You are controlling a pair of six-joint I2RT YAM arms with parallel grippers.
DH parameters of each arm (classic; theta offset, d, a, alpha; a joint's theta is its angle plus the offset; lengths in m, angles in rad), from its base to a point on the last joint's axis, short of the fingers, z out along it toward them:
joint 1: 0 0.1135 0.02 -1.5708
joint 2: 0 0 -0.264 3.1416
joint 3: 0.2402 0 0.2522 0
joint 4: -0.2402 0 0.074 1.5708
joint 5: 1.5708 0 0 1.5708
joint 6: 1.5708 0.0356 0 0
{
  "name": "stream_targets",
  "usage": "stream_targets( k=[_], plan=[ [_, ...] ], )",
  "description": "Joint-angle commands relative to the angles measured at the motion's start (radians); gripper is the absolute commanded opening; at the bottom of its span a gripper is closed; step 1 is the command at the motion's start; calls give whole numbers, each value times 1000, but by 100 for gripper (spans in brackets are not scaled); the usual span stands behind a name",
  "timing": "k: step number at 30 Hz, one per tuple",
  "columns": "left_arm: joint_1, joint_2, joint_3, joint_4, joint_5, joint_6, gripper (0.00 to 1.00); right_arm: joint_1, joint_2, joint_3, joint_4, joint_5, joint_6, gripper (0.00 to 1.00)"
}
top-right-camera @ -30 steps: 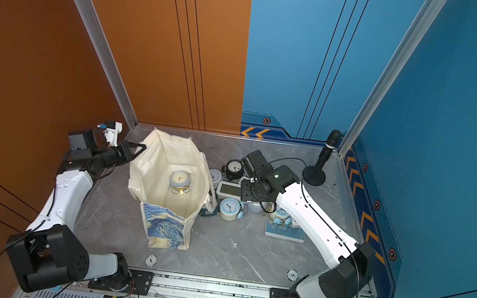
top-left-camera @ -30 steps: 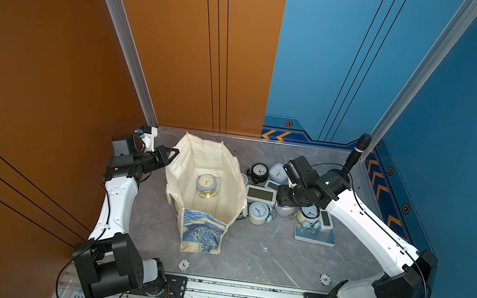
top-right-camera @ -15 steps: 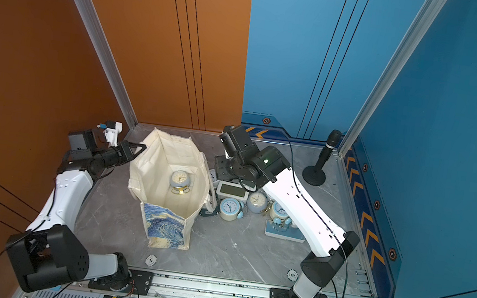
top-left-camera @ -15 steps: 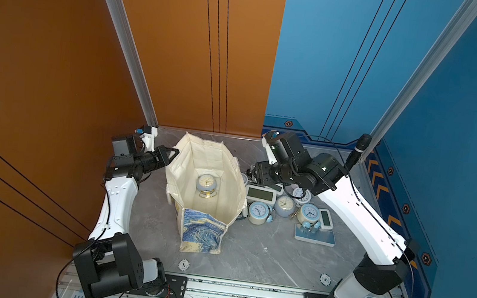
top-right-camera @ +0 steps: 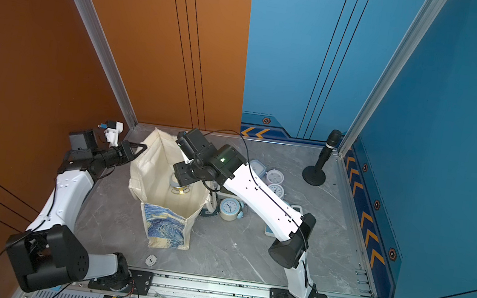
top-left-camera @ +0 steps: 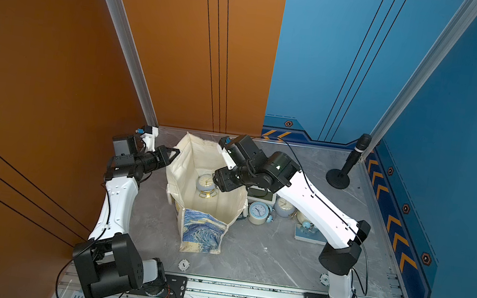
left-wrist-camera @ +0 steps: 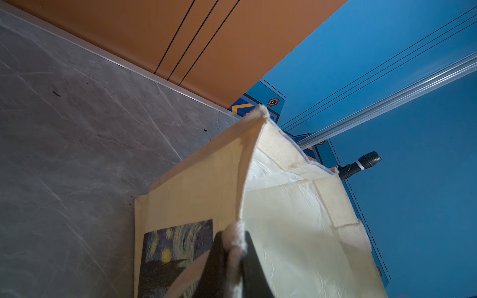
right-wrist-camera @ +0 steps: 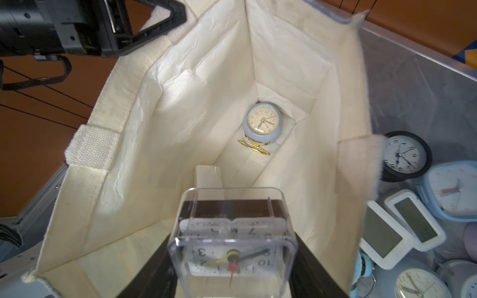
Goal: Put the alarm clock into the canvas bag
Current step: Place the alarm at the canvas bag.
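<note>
Right jaws clamp the clear-cased square alarm clock (right-wrist-camera: 233, 247), poised over the open cream starry-night canvas bag (top-left-camera: 203, 236); left jaws pinch its rim. Next, I reckon: lower, then release inside.

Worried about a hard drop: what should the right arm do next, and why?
Probably lower the right gripper a little into the canvas bag: its clear square clock hangs over the mouth, which the left gripper pinches open, high above the round clock inside.
</note>
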Motion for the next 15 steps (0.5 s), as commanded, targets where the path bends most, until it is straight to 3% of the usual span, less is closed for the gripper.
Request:
stream_targets(
  k=[1,15],
  plan=[
    [-5,-13,-13,5,9,6,0,19,37,42,-13,-68,-18,59],
    [-6,-22,-12,5,14,7,0,68,224,40,-10,-262,13,57]
  ],
)
